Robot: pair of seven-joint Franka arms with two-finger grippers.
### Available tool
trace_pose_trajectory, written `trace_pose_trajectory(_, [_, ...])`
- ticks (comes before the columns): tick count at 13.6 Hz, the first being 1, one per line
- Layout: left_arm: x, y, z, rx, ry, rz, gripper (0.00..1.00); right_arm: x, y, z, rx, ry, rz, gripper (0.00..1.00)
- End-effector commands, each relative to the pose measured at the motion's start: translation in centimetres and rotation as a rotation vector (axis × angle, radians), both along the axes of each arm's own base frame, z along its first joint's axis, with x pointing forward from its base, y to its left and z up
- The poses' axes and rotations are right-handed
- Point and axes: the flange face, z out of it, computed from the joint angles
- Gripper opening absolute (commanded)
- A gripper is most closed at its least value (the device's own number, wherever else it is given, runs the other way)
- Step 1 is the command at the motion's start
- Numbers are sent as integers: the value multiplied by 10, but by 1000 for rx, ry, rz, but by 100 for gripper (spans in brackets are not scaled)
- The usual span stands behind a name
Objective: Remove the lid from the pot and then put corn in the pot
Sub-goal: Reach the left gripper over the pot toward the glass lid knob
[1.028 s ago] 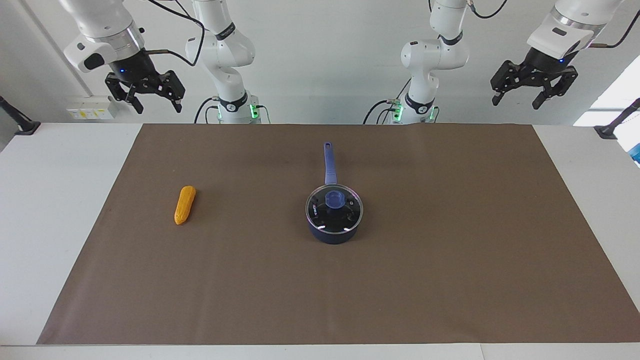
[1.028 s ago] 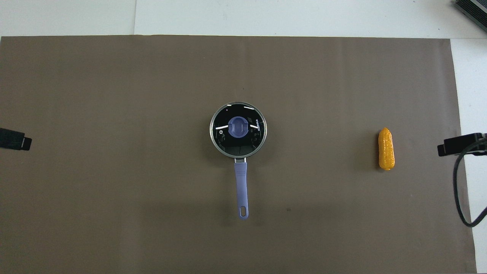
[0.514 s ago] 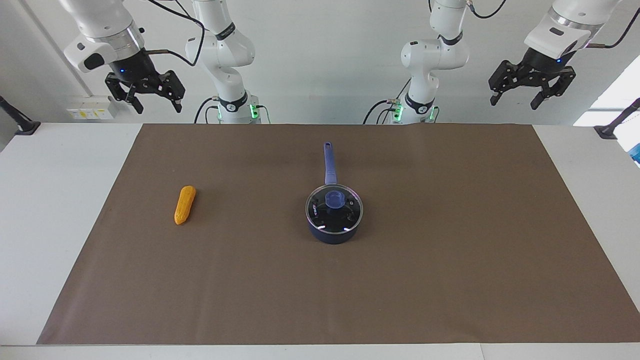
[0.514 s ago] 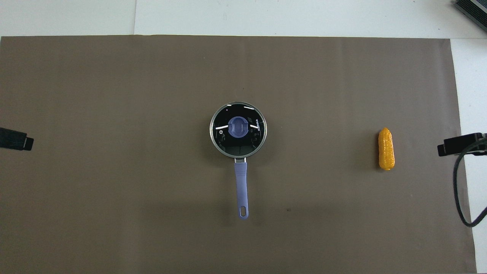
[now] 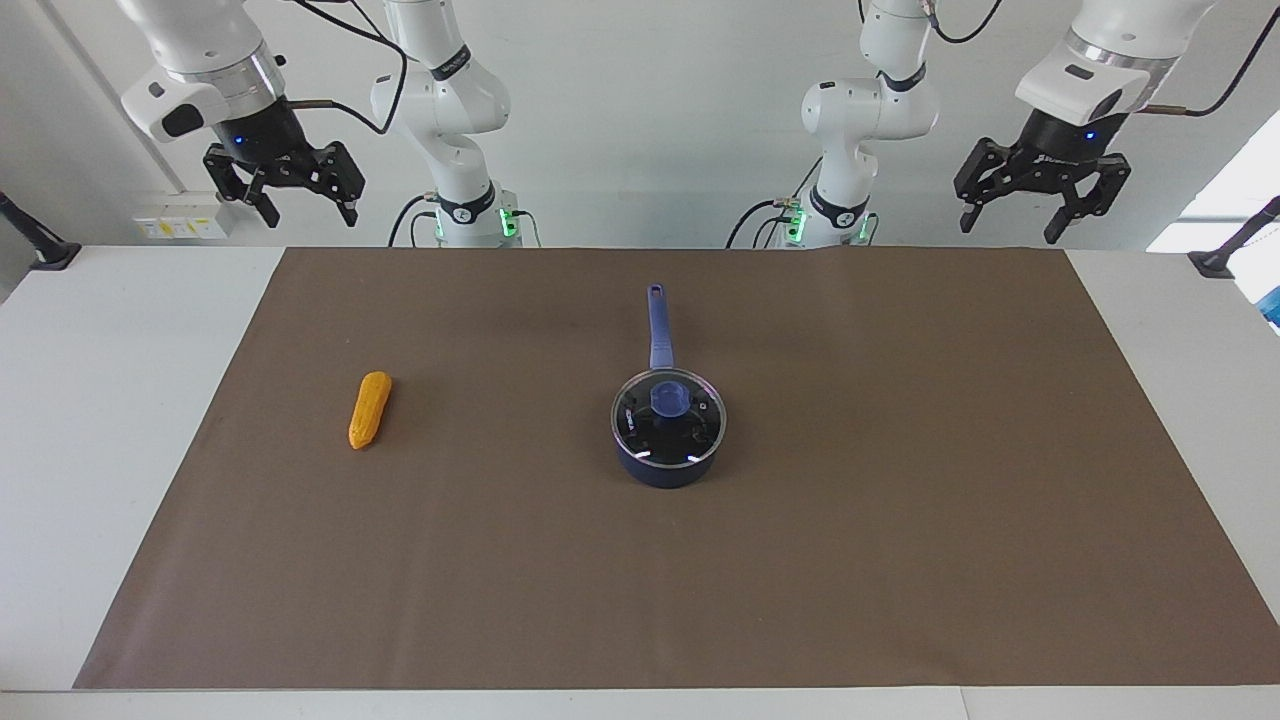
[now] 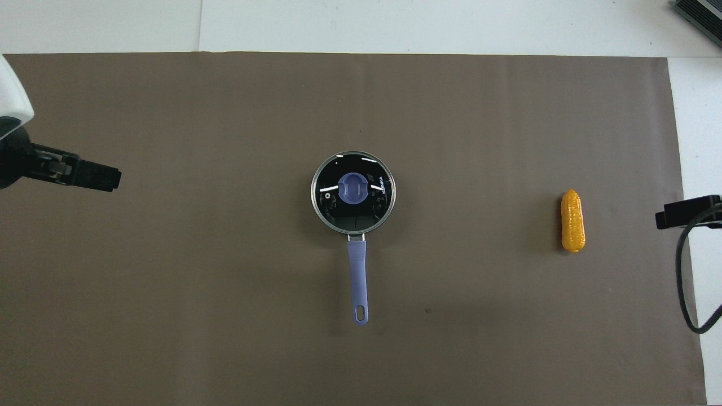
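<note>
The pot point(image 5: 668, 462) is a small navy saucepan with a paler blue handle point(image 5: 659, 328) pointing up the facing view, toward my bases. The lid point(image 5: 668, 420) sits flat on it: clear glass, thin metal rim, blue knob in the middle. The corn point(image 5: 369, 409) is a short orange-yellow cob with a bumpy skin, lying alone at centre left of the facing view.

All of it rests on the brown mat point(image 5: 900, 520) covering the worktop point(image 5: 110, 400). My left pincer point(image 5: 1042, 200) hangs released at the upper right of the facing view, well apart from the pot. My right pincer point(image 5: 284, 190) hangs released at the upper left, well above the corn, touching nothing.

In the overhead view both pincers are cut off by the frame edges — only the dark tip of the right one shows, but the left one shows its dark fingers and some white housing. The pot's inside is hard to read through the reflecting glass.
</note>
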Motion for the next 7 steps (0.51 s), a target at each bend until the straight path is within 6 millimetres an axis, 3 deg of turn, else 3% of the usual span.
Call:
trace_pose_trajectory(1, [8, -37, -17, -3, -24, 2, 100, 2, -5, 4, -38, -34, -10, 100])
trace_pose_trajectory(7, [20, -127, -68, -14, -20, -46, 100, 1, 0, 4, -16, -31, -9, 100])
